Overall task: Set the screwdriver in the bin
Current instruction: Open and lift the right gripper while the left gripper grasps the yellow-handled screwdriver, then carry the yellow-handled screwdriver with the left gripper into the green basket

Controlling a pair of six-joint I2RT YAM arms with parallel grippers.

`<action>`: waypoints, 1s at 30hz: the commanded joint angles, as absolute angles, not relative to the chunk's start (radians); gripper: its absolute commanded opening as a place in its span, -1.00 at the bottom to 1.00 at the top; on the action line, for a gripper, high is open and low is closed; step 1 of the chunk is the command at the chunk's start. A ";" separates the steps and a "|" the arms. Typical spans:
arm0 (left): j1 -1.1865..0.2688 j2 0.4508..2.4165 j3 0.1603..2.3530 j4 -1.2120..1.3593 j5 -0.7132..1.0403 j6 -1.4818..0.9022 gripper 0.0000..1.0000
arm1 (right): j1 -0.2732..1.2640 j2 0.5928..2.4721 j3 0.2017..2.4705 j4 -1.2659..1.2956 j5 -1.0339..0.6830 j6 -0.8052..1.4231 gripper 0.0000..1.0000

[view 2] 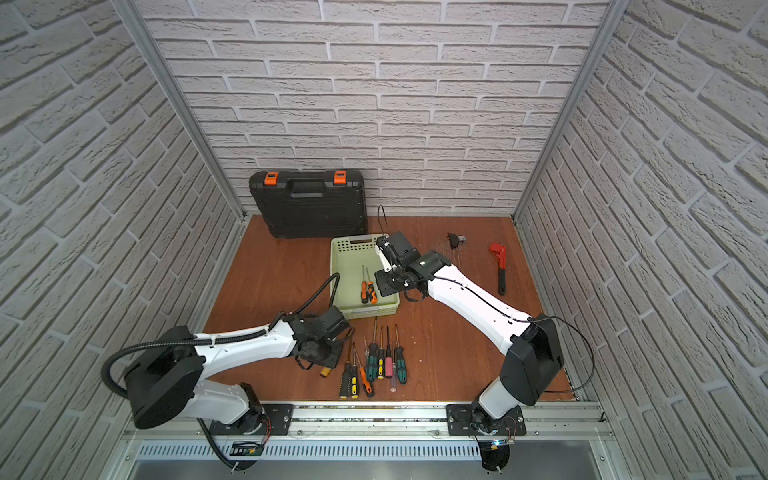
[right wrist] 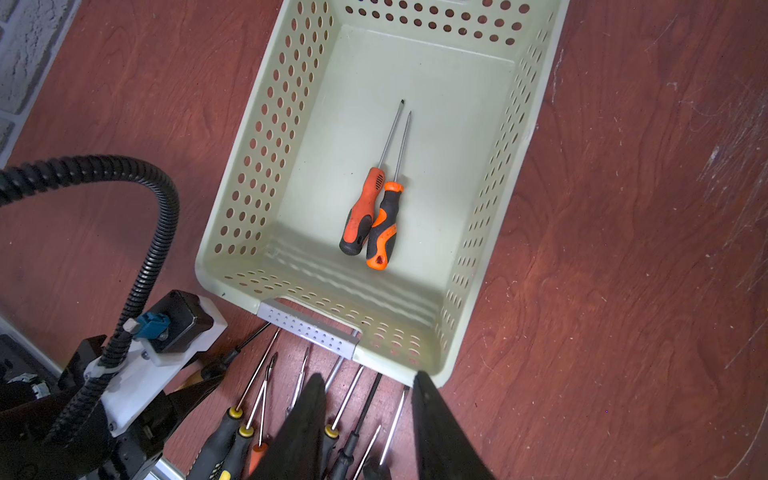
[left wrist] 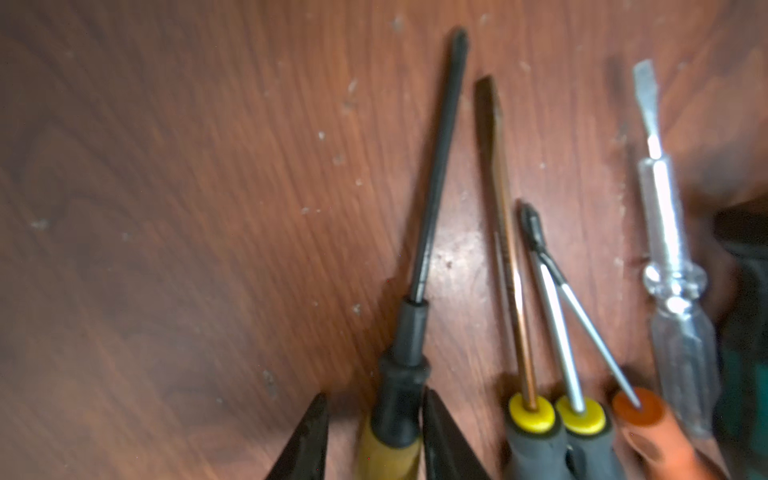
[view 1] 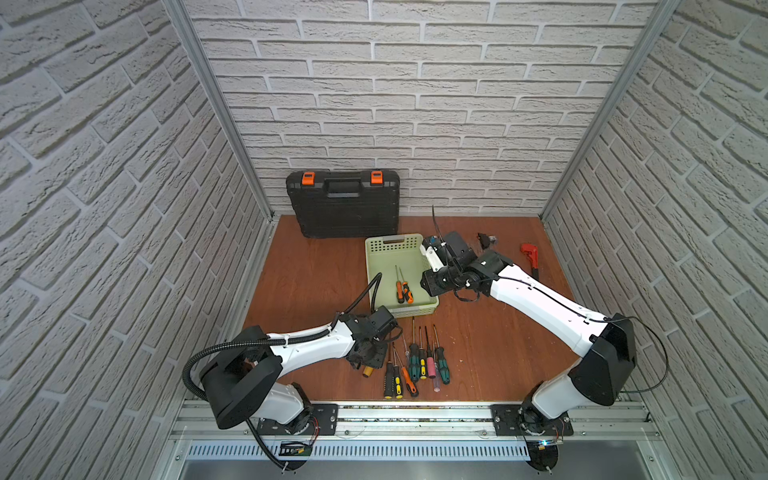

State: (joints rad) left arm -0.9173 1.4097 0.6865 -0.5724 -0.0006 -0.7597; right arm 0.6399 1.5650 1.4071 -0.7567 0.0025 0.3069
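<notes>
A screwdriver (left wrist: 392, 415) with a yellow handle and black collar lies on the wooden table, its handle end (view 1: 368, 371) showing in a top view. My left gripper (left wrist: 376, 432) is open and straddles that handle; one finger touches it, the other stands a small gap away. The pale green bin (view 1: 371, 266) (right wrist: 266, 145) holds two orange-and-black screwdrivers (right wrist: 374, 216). My right gripper (right wrist: 370, 386) hangs open above the bin's near right corner with nothing between its fingers.
Several more screwdrivers (view 1: 419, 361) lie in a row just in front of the bin, right beside my left gripper. A black tool case (view 1: 343, 203) leans on the back wall. A red wrench (view 1: 530, 255) and a small black part (view 1: 484, 240) lie at the far right.
</notes>
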 commanded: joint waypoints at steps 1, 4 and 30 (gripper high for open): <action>-0.930 1.435 0.641 -0.549 0.018 -0.788 -0.44 | 0.644 1.539 1.399 -0.723 0.008 0.314 -0.26; -0.931 1.407 0.644 -0.569 0.010 -0.804 -0.59 | 0.644 1.542 1.399 -0.719 0.006 0.314 -0.26; -0.733 1.058 0.957 -0.900 -0.108 -0.972 -0.89 | 0.643 1.557 1.426 -0.643 -0.010 0.324 -0.29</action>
State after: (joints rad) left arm -0.7807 1.0122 0.8505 -0.9295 -0.1028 -1.0527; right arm 0.6399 1.5887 1.4174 -0.6868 -0.0051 0.3107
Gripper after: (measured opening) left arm 0.219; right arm 0.354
